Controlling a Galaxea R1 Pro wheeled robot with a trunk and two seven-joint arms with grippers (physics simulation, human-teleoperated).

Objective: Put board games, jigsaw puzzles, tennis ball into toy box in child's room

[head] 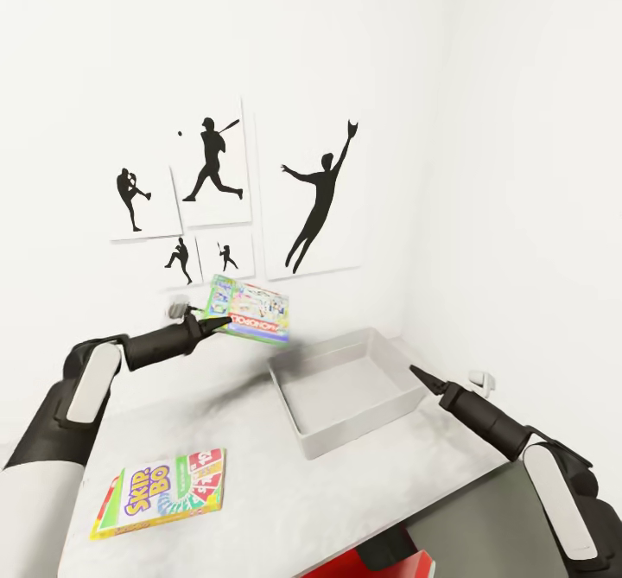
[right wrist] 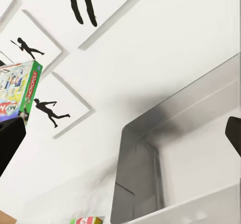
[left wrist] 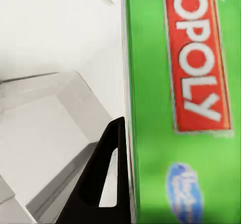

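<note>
My left gripper (head: 216, 324) is shut on the edge of a green-edged board game with a red banner (head: 252, 308), holding it in the air above the table, left of and behind the toy box. The left wrist view shows one black finger (left wrist: 108, 179) flat against that board game (left wrist: 186, 108). The toy box (head: 298, 414), a light-grey open bin, sits on the white table (head: 259, 509) with nothing showing inside. A yellow-edged board game (head: 164, 492) lies flat near the table's front left. My right gripper (head: 423, 377) hangs open just right of the toy box (right wrist: 150, 163), holding nothing.
Black baseball-player pictures (head: 216, 189) hang on the white wall behind the table. A lower dark-grey cabinet section (head: 471, 526) adjoins the table at front right, with a red object (head: 371, 561) at the bottom edge. A small white fitting (head: 484, 379) sits on my right wrist.
</note>
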